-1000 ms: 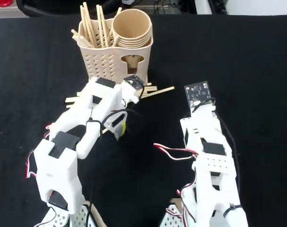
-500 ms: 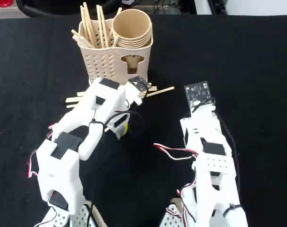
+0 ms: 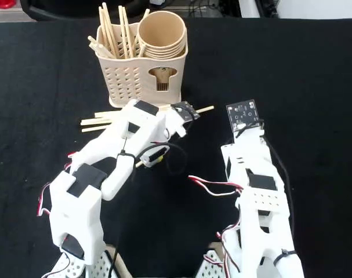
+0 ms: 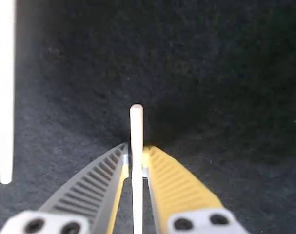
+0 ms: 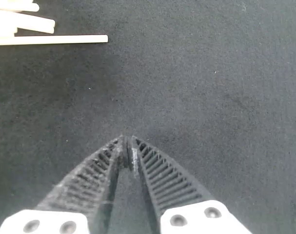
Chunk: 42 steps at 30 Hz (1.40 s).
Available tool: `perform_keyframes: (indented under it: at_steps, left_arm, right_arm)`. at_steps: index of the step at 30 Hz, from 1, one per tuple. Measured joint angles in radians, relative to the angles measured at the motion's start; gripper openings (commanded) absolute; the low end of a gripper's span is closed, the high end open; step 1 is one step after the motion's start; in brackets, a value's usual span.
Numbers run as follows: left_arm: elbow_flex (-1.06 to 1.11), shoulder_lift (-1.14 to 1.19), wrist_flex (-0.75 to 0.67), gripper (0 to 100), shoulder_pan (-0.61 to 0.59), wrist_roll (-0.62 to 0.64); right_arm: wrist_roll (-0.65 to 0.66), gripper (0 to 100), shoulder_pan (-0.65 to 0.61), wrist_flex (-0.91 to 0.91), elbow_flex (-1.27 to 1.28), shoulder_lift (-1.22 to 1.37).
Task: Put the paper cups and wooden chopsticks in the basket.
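In the high view we see the cream perforated plastic basket (image 3: pixel 138 81) near the far edge of the black cloth-covered table (image 3: pixel 315 87), left of its middle. A nested stack of tan paper cups (image 3: pixel 162 32) and a sheaf of pale wooden chopsticks (image 3: pixel 112 32) stand in it. Loose chopsticks (image 3: pixel 97 123) lie on the table just in front of the basket, partly under the white left arm (image 3: pixel 123 145). The white right arm (image 3: pixel 257 185) sits well apart to the right, so there is open room toward the table's right edge.

In the left wrist view, the left gripper (image 4: pixel 136 163) has its grey and yellow fingers pinched tight on one round wooden chopstick (image 4: pixel 136 126), whose tip juts ahead. Another stick (image 4: pixel 5 92) lies beside it. We judge the step is carrying this chopstick to the basket. To do it well, we would lift above the rim, tip the chopstick upright, and aim beside the cups, away from the leaning sticks.

In the right wrist view, the right gripper (image 5: pixel 127 151) has its fingers closed on nothing above bare cloth, with stick ends (image 5: pixel 50 39) farther off.
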Motion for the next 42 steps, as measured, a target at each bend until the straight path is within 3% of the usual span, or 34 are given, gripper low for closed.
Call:
perform_keyframes:
  at_steps: [9,14,20,28,35,42]
  left_arm:
    - [0.011,-0.02,0.0,3,0.006,0.0]
    - [0.095,-0.155,-0.008,3,0.003,0.0]
    - [0.368,-0.582,-0.126,3,-0.005,0.02]
    - [0.743,-1.323,-0.333,3,-0.061,0.028]
    - [0.753,-1.817,-0.675,3,-0.15,0.169]
    - [0.408,-1.715,-0.806,3,-0.16,0.207]
  right_arm:
    - [0.0,1.3,0.0,0.0,0.0,0.0]
    - [0.0,1.3,0.0,0.0,0.0,0.0]
    - [0.0,1.3,0.0,0.0,0.0,0.0]
    - [0.0,1.3,0.0,0.0,0.0,0.0]
    - [0.0,1.3,0.0,0.0,0.0,0.0]
    - [0.0,1.3,0.0,0.0,0.0,0.0]
